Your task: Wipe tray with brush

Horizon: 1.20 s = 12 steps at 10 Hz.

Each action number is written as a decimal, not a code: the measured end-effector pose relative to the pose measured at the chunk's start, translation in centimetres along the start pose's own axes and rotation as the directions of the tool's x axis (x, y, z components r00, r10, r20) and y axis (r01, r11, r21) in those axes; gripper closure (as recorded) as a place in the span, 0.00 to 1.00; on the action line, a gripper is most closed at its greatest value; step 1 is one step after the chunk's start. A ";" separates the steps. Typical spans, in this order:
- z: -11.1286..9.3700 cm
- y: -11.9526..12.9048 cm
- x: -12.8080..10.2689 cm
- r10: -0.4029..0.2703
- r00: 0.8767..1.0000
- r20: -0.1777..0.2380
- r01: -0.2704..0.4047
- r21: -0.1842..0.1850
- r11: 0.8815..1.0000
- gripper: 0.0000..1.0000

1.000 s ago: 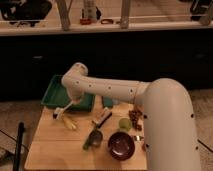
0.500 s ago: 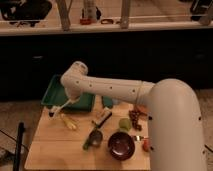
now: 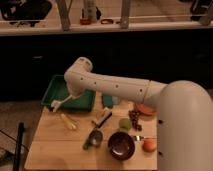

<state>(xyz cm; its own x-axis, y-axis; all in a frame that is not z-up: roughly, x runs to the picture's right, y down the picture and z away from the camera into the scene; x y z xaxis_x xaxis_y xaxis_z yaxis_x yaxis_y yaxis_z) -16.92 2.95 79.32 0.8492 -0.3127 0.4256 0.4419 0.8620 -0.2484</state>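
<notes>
The green tray (image 3: 56, 88) lies at the back left of the wooden table (image 3: 52, 147). My gripper (image 3: 74, 96) is at the end of the white arm, well above the tray's front part. It is shut on the slim white brush (image 3: 62, 102). The brush slants down to the left, and its rounded head is at the tray's front left rim. The arm hides the middle of the tray and the fingers themselves.
A yellow cob-like item (image 3: 68, 121) lies just in front of the tray. A teal block (image 3: 107, 101), a black-and-white object (image 3: 102, 119), a green apple (image 3: 125, 123), dark grapes (image 3: 135, 119), a dark bowl (image 3: 121, 145) and an orange fruit (image 3: 148, 145) lie to the right.
The brush head has moved up. The other objects have not moved.
</notes>
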 end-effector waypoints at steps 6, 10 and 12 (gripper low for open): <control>-1.0 -2.7 4.8 0.072 0.997 -0.038 -0.073 -0.009 0.997 1.00; 1.0 -2.7 9.2 0.142 0.987 -0.071 -0.145 -0.035 0.989 1.00; 3.1 -2.4 10.3 0.161 0.983 -0.090 -0.165 -0.046 0.985 1.00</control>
<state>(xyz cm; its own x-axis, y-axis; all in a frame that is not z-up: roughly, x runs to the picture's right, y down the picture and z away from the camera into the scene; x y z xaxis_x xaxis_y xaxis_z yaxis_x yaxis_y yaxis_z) -10.13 -1.07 87.02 0.9317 -0.2049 0.2998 0.3084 0.8825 -0.3550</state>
